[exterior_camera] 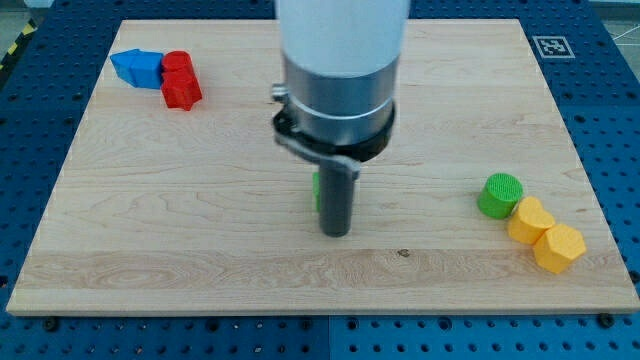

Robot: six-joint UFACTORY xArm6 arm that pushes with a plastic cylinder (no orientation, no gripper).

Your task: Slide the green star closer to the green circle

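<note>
The scene was bright and evenly lit from above, with only faint, soft shadows beneath the blocks and my rod (336, 200). My white upper housing (343, 30) looked slightly blurred and washed out, while the wooden board (200, 220) stayed sharp and free of glare.

Wooden board (200, 250) on blue pegboard. My tip (336, 234) sits near board centre, slightly toward the bottom edge. A green block (315, 192), shape hidden, peeks out touching the rod's left side. Green circle (500, 195) near the right edge, touching a yellow heart block, with a yellow hexagon block beyond it. Blue block (137, 68) and red block (181, 80) touch at the top-left corner.
</note>
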